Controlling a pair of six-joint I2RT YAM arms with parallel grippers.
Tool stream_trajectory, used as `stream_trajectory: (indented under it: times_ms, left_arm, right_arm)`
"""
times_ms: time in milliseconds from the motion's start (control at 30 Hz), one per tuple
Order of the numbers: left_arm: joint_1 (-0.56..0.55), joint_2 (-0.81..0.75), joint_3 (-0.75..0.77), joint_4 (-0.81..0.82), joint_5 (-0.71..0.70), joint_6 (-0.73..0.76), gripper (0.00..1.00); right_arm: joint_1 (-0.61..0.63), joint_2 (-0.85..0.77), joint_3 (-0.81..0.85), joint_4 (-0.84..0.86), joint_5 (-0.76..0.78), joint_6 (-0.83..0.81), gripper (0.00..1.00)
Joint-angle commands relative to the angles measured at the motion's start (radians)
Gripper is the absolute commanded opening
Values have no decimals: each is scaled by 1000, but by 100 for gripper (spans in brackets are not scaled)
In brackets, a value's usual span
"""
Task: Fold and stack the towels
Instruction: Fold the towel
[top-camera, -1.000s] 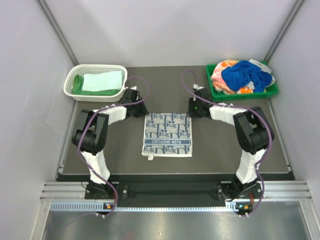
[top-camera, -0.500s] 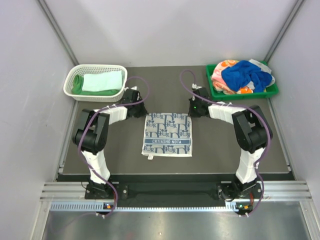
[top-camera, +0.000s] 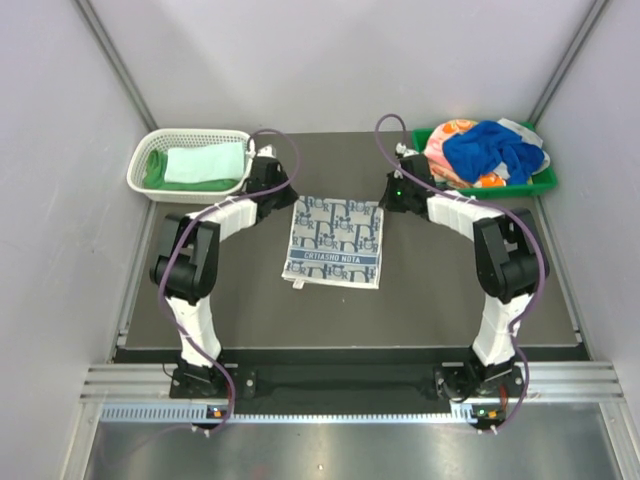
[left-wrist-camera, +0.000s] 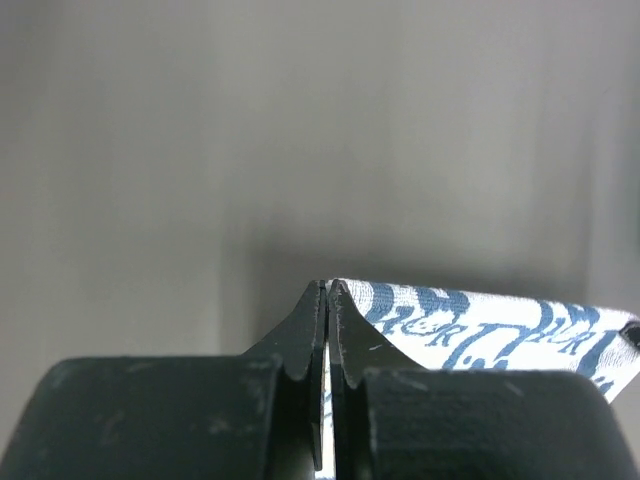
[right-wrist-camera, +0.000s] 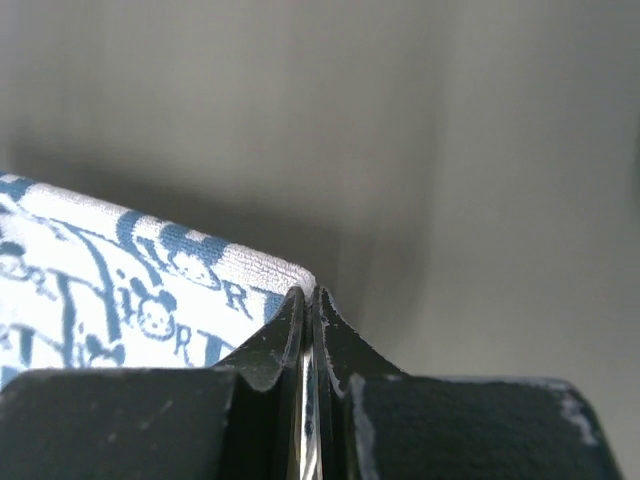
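Note:
A white towel with grey-blue lettering (top-camera: 335, 240) lies mid-table. Its far edge is lifted off the mat. My left gripper (top-camera: 283, 196) is shut on its far left corner, and the towel (left-wrist-camera: 480, 325) shows to the right of the closed tips (left-wrist-camera: 327, 290). My right gripper (top-camera: 386, 197) is shut on its far right corner, and the towel (right-wrist-camera: 130, 290) shows to the left of the closed tips (right-wrist-camera: 308, 297). A pale mint towel (top-camera: 205, 160) lies folded on a bright green one (top-camera: 157, 170) in the basket. A royal blue towel (top-camera: 490, 147) and an orange-pink print towel (top-camera: 445, 155) lie bunched in the tray.
The white mesh basket (top-camera: 140, 185) stands at the far left. The green plastic tray (top-camera: 430, 185) stands at the far right, just behind my right gripper. Grey walls close in the back and both sides.
Both grippers have moved toward the back of the table with the towel's far corners, raising that edge and pulling the towel farther back.

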Motion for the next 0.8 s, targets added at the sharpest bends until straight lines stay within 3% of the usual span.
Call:
stream_trajectory:
  times_ms: [0, 233, 767]
  left_arm:
    - [16, 20, 54, 95, -11, 2, 0]
    - [24, -46, -18, 178, 7, 9, 0]
    - [24, -297, -400, 302, 50, -21, 0]
  right_arm:
    - [-24, -6, 56, 84, -49, -28, 2]
    - [-28, -67, -9, 180, -101, -42, 3]
    - [34, -328, -370, 280, -86, 17, 2]
